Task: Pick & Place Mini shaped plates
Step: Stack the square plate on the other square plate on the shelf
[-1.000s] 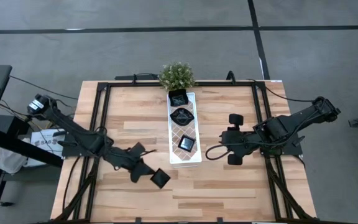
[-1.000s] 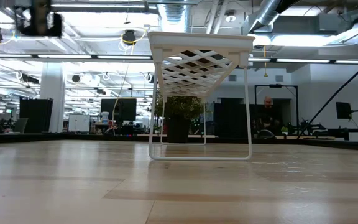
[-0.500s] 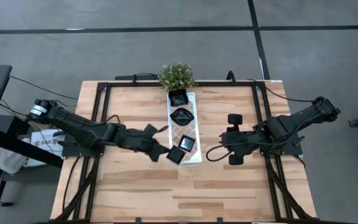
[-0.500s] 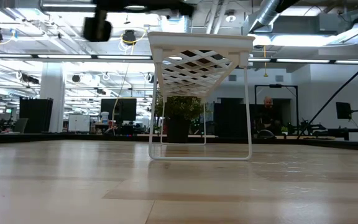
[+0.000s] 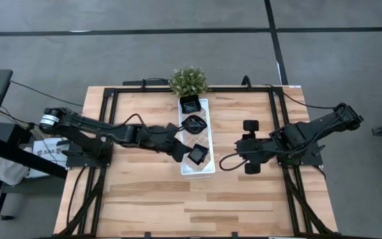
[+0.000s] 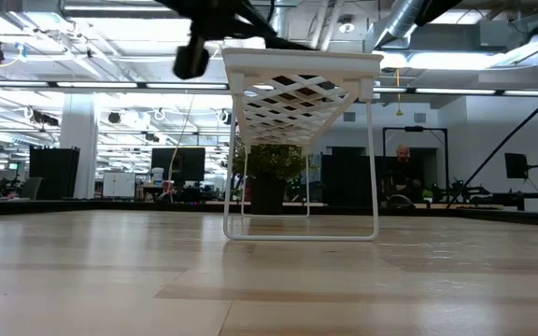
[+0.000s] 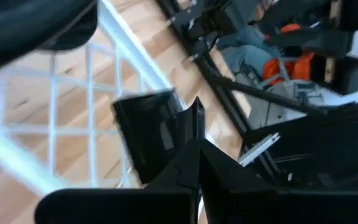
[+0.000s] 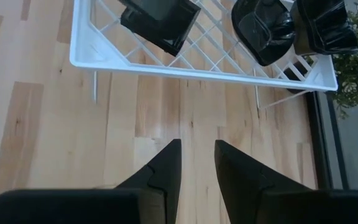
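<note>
High view: left gripper jaws pinching a square plate over white tray; right gripper jaws spread.

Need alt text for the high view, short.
Overhead view of a wooden table: the left gripper reaches to the edge of a long white lattice tray that holds three small black plates, carrying another plate. The right gripper waits right of the tray; a potted plant stands behind it.
</note>
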Motion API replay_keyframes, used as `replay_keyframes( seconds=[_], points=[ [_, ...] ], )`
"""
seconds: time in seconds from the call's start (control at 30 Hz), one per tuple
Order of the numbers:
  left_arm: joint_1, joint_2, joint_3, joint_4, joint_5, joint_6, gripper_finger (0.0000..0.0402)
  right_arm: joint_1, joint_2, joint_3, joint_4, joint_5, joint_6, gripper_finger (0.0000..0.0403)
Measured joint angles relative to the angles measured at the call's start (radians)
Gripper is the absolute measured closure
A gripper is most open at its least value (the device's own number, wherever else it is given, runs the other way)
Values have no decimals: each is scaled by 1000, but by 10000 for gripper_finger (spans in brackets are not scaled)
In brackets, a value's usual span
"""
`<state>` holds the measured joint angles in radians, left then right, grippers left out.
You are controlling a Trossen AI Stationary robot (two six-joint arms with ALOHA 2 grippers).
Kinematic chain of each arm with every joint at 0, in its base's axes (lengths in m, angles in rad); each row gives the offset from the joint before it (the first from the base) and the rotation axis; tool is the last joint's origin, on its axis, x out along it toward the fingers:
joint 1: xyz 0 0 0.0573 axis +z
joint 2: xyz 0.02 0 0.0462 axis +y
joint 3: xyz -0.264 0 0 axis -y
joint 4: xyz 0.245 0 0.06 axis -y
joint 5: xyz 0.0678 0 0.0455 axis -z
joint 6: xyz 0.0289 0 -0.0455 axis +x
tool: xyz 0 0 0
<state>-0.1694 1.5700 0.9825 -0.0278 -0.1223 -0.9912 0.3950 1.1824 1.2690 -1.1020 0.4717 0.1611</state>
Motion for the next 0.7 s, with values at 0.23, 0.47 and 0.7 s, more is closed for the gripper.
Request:
replay_keyframes(
  seconds=[0.23, 0.47, 0.7],
  points=[
    [35, 7, 0, 24, 1, 12, 400, 1, 0, 0, -2, 0, -14, 311],
    [41, 5, 0, 33, 0, 12, 400, 1, 0, 0, -16, 0, -14, 311],
    [37, 7, 0, 37, -7, -8, 400, 1, 0, 0, -17, 0, -14, 311]
  ],
)
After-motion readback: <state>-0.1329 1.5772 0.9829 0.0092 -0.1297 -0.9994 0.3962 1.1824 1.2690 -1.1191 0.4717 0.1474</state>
